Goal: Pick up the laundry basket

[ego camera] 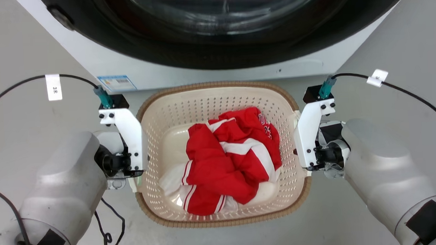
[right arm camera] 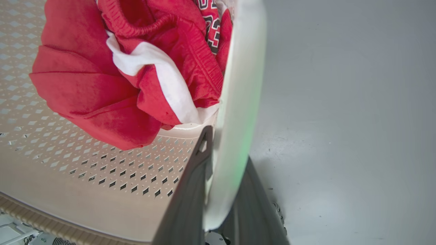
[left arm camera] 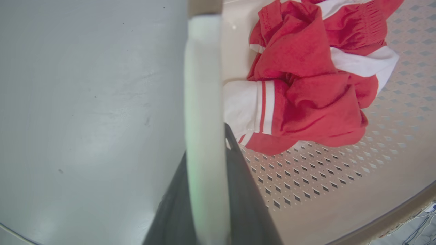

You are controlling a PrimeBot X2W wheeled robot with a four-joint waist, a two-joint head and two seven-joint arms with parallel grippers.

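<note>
The laundry basket (ego camera: 216,92), cream with perforated walls and a brown woven-look rim, sits in front of me in the head view and holds crumpled red and white clothes (ego camera: 231,159). My left gripper (left arm camera: 207,190) stands at the basket's left side, its dark fingers (left arm camera: 245,197) closed on either face of the white side handle (left arm camera: 202,102). My right gripper (right arm camera: 221,183) is at the basket's right side, its fingers (right arm camera: 190,190) pressed on both faces of the other white handle (right arm camera: 242,102). I cannot tell whether the basket touches the floor.
A white washing machine (ego camera: 125,64) with a dark round door (ego camera: 220,32) stands right behind the basket. Black cables (ego camera: 22,82) (ego camera: 108,236) run from both wrists over the grey floor (ego camera: 404,45), and one loops by my left forearm.
</note>
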